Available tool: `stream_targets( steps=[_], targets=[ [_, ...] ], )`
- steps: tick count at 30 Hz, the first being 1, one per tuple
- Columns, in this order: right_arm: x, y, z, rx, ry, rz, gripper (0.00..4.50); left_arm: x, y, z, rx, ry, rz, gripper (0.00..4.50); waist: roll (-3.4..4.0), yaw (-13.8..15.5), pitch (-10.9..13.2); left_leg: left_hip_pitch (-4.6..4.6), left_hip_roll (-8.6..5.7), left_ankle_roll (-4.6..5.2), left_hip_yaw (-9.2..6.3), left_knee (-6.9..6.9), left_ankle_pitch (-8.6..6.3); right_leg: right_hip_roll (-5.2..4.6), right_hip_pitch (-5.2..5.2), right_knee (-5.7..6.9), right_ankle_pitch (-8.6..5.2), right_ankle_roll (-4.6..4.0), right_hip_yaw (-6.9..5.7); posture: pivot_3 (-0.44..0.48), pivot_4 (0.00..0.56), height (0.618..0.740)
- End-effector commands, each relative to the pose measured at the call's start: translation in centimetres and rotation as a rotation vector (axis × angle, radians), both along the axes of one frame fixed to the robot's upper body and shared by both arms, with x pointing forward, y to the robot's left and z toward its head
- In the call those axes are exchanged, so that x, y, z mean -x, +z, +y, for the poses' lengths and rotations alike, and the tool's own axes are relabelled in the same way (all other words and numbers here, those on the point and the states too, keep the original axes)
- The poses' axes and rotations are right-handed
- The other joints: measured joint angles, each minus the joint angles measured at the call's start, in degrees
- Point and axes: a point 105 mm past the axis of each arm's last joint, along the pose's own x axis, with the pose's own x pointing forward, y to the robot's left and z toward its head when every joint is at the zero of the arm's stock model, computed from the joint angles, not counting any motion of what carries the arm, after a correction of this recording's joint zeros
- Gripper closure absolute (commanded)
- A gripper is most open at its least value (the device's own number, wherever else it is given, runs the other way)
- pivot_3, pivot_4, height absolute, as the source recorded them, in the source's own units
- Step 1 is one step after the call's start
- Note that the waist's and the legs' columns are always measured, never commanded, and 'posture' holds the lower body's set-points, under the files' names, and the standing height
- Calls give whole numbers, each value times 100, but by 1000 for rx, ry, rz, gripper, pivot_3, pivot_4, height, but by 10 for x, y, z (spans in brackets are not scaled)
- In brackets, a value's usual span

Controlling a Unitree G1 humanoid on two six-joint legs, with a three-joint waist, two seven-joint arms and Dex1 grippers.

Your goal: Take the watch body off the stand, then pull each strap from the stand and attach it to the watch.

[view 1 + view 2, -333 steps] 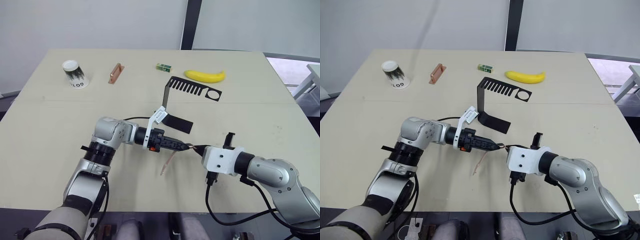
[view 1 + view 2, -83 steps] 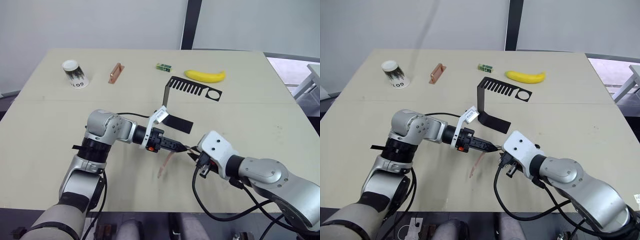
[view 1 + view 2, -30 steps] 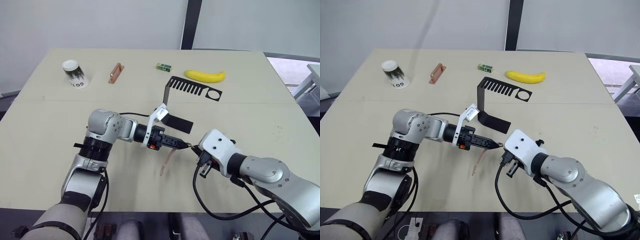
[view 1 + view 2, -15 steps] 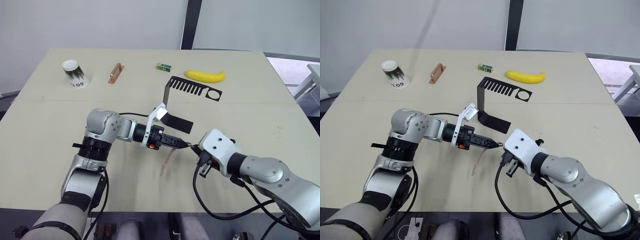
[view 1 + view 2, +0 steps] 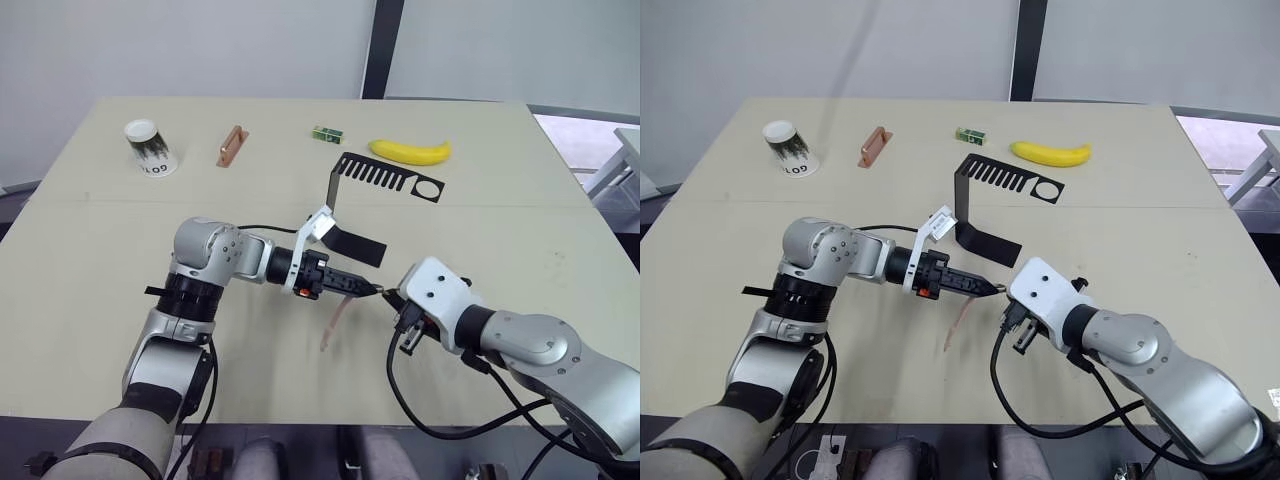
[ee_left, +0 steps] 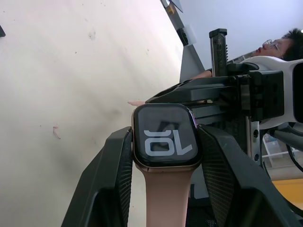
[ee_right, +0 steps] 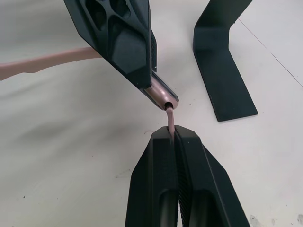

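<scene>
— Why do you hold the watch body out in the air, not down on the table?

— My left gripper [image 6: 163,156] is clamped on the watch body [image 6: 164,136], one finger on each side edge, screen facing my wrist camera. That leaves the two strap ends free. One strap [image 5: 333,322] is already on it and hangs down toward the table [image 5: 90,260], so I judge it needs clearance below.

— And your right gripper?

— My right gripper [image 7: 171,135] has its fingers pressed together on the second strap [image 7: 170,117], pinching it close to the tip. The short free end meets the open slot at the watch's edge, head-on. I grip close so the strap stays stiff enough to slide in.

— Where is the stand?

— The stand [image 5: 375,180] sits just behind my grippers, upright on its foot, top plate bare. Both straps and the watch are off it.

— What remains?

— By my reckoning, seating this last strap. Slight misalignment would jam it.
</scene>
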Motion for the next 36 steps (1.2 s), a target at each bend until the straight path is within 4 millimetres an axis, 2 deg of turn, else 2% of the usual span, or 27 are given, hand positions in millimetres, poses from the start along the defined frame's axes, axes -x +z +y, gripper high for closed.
stream_targets(
  steps=[1, 4, 5, 6, 9, 13, 20, 24, 28, 36],
  targets=[
    [23, 25, 1, -19, 133, -61, 2618, 4, 14, 1, 29, -43, -94, 2902, 0, 2, 0, -2, 0, 0, 0, -1, 0, 0, 0, -2, 0, 0, -1, 0, 150, 740],
    [33, 38, -14, -72, 160, -42, 1143, 7, 16, 5, 29, -65, -129, 2902, -1, 3, 1, -2, 0, 0, -2, -6, 0, 0, 0, -7, 0, 1, -2, 0, 150, 740],
    [38, 44, -20, -112, 182, -25, 484, 8, 17, 7, 32, -77, -154, 2902, -1, 1, 1, -1, 0, 0, -1, -6, 0, 0, 1, -7, 1, 1, -2, 0, 150, 740],
    [43, 49, -26, -148, 199, -8, 119, 10, 18, 9, 34, -93, -182, 2902, -1, 5, 1, -1, 0, 0, -1, -7, 0, 0, 1, -7, 0, 1, -2, 0, 150, 740],
    [51, 59, -44, -223, 205, 36, 49, 16, 18, 13, 38, -159, -334, 2902, -1, -7, 2, 2, 1, 0, -1, -10, 0, 1, 3, -7, 1, 1, -1, 0, 150, 740],
    [59, 60, -63, -230, 214, 104, 49, 27, 13, 19, 41, -278, -578, 2902, -1, -3, 2, 7, 0, 0, -1, -12, 0, 1, 10, -12, 0, 1, 2, 0, 150, 740],
    [65, 56, -67, -213, 258, 147, 49, 41, 5, 27, 85, -429, -961, 2902, -2, 6, 2, 4, 0, 2, -3, -11, -1, 1, 12, -12, 1, 2, 4, 0, 150, 740],
    [65, 50, -67, -186, 262, 139, 49, 46, -7, 34, 54, -478, -1050, 2902, -2, 3, 2, 6, 0, 4, -2, -13, -2, 2, 12, -14, 1, 3, 5, 0, 150, 740],
    [65, 49, -66, -187, 269, 133, 49, 41, -8, 34, 38, -451, -1112, 2902, -3, 8, 3, 4, -1, 7, -2, -11, -3, 2, 13, -15, 2, 6, 7, 0, 150, 740],
    [67, 47, -63, -184, 288, 125, 49, 39, -10, 33, -3, -399, -1060, 2902, -3, -1, 3, 6, 0, 7, -2, -11, -4, 3, 13, -13, 2, 7, 7, 0, 150, 740]
  ],
)
